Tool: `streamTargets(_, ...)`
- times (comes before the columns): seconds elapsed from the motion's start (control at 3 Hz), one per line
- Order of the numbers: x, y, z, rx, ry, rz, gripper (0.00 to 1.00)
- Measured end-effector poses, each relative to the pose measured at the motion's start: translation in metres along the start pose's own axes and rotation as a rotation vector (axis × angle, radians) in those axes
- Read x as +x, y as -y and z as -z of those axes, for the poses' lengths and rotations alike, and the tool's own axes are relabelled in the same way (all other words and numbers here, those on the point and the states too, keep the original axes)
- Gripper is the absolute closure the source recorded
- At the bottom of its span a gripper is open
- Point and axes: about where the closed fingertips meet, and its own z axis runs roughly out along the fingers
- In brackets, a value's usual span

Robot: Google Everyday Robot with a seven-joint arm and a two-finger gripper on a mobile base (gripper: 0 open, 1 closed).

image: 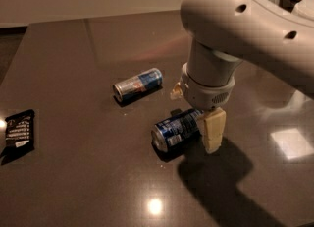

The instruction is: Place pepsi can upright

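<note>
Camera view looks down on a dark, glossy bench (73, 182) with the robot's big white arm (255, 24) coming in from the upper right. The gripper (194, 120) hangs low over the middle of the bench, pointing downwards, directly above the far end of the pepsi can (174, 130). Its two cream fingers stand wide apart, one on each side of that end. The nearer finger (214, 130) reaches down to the bench at the can's right side, touching it or just beside it; which of the two cannot be told. Only the tip of the farther finger (175, 92) peeks out from behind the wrist, and it is clear of the can.

The pepsi can lies on its side on the bench, not upright. Its silver top faces the lower left and its dark blue body with white print runs up and to the right under the wrist.

A slimmer silver-and-blue can (138, 84) with red marks also lies on its side, up and to the left of the pepsi can and apart from it. A black packet (18, 127) lies flat near the left edge of the bench. The arm casts a dark shadow on the bench to the lower right of the gripper.
</note>
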Motion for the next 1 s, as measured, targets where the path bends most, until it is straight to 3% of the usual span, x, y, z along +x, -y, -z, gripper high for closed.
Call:
streamTargets(0.33,0.000,-0.001,0.001,-0.004,-0.008,0.010,0.39)
streamTargets(0.67,0.000,0.001,0.004,-0.002,-0.032,0.028,0.70)
streamTargets(1.0,0.006,0.010,0.019,0.040,-0.117,0.073,0.93)
